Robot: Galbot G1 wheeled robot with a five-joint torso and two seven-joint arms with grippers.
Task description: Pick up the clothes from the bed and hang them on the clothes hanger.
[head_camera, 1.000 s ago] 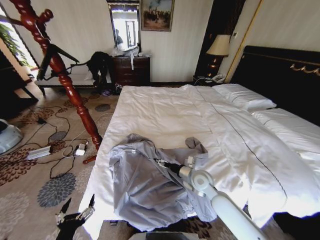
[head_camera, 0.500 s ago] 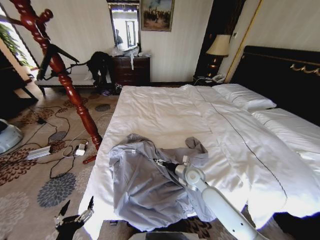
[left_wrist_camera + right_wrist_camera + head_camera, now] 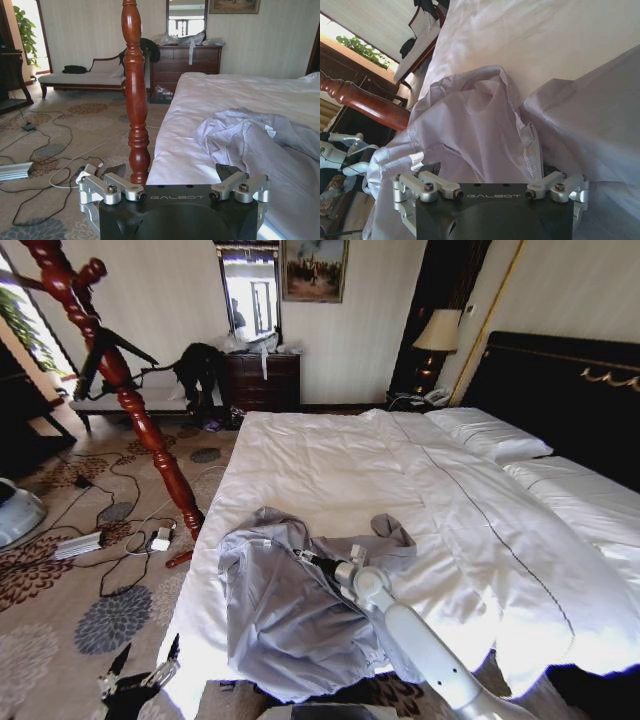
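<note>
Your right pincer (image 3: pixel 304 558) sits spread-jawed over the shirt (image 3: pixel 285 615) — thin folds may slip out, or the bedsheet (image 3: pixel 330 465) gets pinched too; left pincer (image 3: pixel 138 672) parked low, jaws apart.

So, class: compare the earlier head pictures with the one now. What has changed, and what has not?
The right gripper has slid farther across the shirt toward its collar, fingers open, nothing grasped. The left gripper sank slightly beside the bed. The shirt lies as before.
</note>
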